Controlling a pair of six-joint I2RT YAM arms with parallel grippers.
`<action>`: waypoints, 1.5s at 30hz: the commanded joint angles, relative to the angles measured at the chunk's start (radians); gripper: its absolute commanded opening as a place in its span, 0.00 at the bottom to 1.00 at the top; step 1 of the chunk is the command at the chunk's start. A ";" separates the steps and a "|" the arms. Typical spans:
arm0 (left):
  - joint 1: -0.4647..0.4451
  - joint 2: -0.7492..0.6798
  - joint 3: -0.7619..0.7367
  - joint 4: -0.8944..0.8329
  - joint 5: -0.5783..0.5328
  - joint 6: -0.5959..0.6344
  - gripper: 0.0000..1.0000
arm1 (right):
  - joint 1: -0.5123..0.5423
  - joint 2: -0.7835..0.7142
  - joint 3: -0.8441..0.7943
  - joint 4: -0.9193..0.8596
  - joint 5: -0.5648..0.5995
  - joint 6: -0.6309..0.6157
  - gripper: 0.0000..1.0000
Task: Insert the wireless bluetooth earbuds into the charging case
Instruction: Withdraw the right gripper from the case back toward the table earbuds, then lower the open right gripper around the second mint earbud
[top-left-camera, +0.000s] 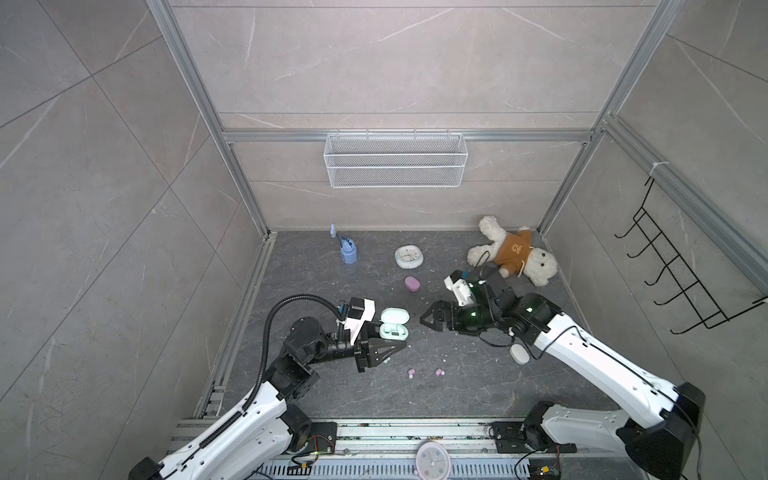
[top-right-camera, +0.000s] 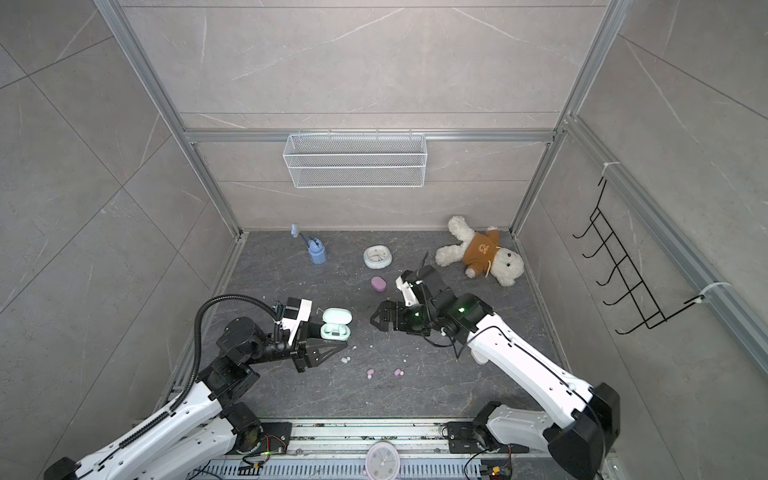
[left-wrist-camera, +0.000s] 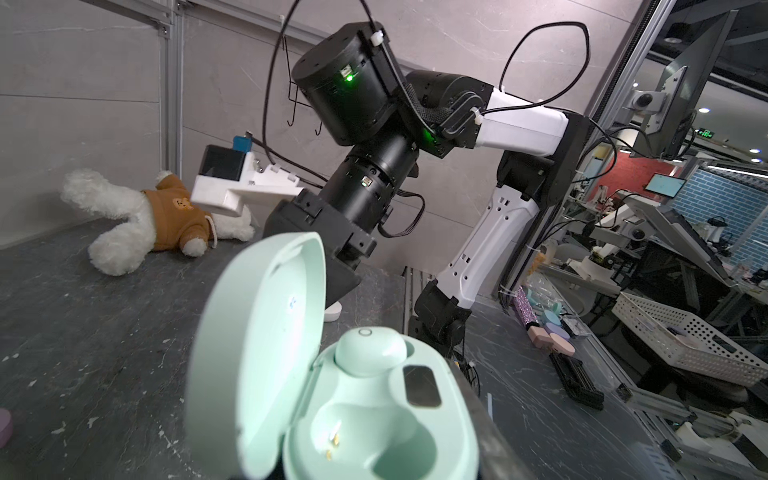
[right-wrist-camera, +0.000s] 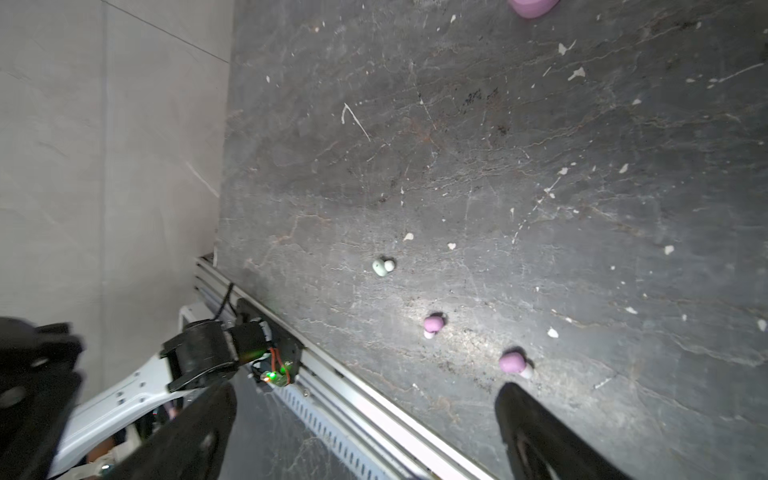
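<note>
The left gripper has its fingers pressed in on the base of the mint-green plastic charging case and holds it with the lid hinged open. In the left wrist view one seated mint-green earbud fills its socket, while the empty socket beside it shows bare gold contacts. The right gripper hangs over the dark grey stone-patterned tabletop, its fingers spread wide with nothing between them. On the tabletop within its view lie the loose mint-green earbud and, apart from it, the nearer pink earbud and the farther pink earbud.

The loose mint-green earbud looks very light, hard and smooth, and it is far smaller than a finger. An off-centre pinch would probably make it skid or flip away. The safest hold seems to be across the flanks of its rounded body. That keeps the pale tip free, with the fingers brought low to the surface and closed gently. It will likely need turning to match the empty socket.
</note>
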 joint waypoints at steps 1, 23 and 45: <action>0.004 -0.090 -0.005 -0.128 -0.040 0.036 0.17 | 0.064 0.166 0.054 0.013 0.059 -0.110 1.00; 0.003 -0.331 -0.006 -0.353 -0.112 0.076 0.17 | 0.179 0.779 0.325 0.137 -0.111 -0.055 0.74; 0.004 -0.341 -0.012 -0.355 -0.119 0.079 0.17 | 0.212 0.785 0.277 0.098 -0.146 -0.042 0.74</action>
